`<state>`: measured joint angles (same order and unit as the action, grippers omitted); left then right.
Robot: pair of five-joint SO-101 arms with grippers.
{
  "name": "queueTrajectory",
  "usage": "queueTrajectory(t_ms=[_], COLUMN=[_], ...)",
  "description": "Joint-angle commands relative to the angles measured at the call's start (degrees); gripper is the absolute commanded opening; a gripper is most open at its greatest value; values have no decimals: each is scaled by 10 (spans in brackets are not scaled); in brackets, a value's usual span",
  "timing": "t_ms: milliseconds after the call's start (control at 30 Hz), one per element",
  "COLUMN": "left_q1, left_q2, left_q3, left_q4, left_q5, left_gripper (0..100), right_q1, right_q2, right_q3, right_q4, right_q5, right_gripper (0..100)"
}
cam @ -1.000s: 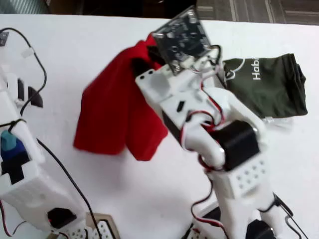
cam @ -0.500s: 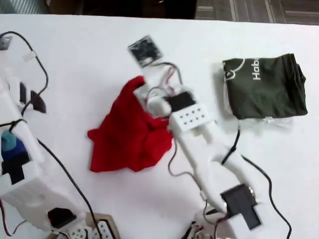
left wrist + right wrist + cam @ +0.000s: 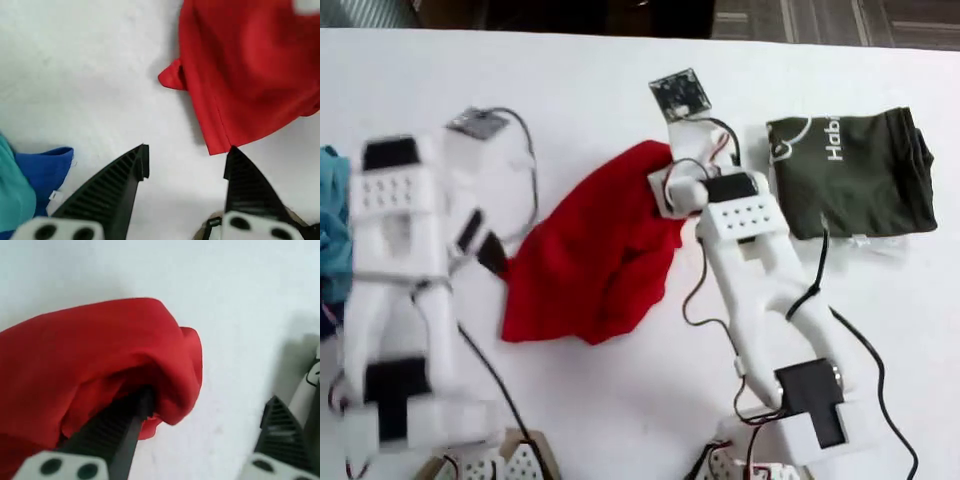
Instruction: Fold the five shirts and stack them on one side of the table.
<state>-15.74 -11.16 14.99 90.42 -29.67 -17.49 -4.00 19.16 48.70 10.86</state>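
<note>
A crumpled red shirt (image 3: 590,250) lies mid-table. My right gripper (image 3: 665,185) is at its far right corner and stands open; in the right wrist view one finger (image 3: 122,422) is tucked under a fold of the red shirt (image 3: 90,355), while the other is apart from the cloth, with the right gripper (image 3: 210,415) holding nothing. My left gripper (image 3: 493,255) sits low beside the shirt's left edge, and the left gripper (image 3: 187,160) is open over bare table next to the red shirt (image 3: 250,65). A folded dark green shirt (image 3: 850,170) lies at the right.
Teal and blue cloth (image 3: 330,230) is bunched at the table's left edge, and the blue cloth (image 3: 42,167) lies close to my left gripper's finger. White table (image 3: 520,80) stretches across the back. Cables run along both arms.
The right arm lowered the raised red shirt onto the table, shifted right, and its fingers opened. The left arm swung in from the left edge to the shirt's left side.
</note>
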Motion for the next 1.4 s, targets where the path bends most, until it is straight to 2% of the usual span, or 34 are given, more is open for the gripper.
queueTrajectory(t_ms=[0,133,367,600,733,800,933,1100,1200,1367], left_q1=[25,23,28,28,29,38,73,104,91,5], left_q2=[-125,-126,-55,59,76,76,76,76,70,8], left_q3=[178,262,241,206,195,190,182,184,161,21], left_q4=[-121,-199,-272,-260,-258,-251,-223,-222,-213,-130], left_q5=[-4,-2,41,47,48,48,48,48,48,47], left_gripper=[255,255,257,256,255,213,12,27,25,25], right_q1=[21,51,57,58,73,80,78,77,77,77], right_q2=[-63,-164,-307,-364,-364,-364,-364,-364,-364,-364], right_q3=[-3,-1,139,347,425,454,497,538,552,583], right_q4=[40,84,87,-56,-144,-177,-222,-265,-285,-335], right_q5=[1,1,2,67,65,65,65,64,64,64], right_gripper=[345,344,344,344,344,344,344,344,344,344])
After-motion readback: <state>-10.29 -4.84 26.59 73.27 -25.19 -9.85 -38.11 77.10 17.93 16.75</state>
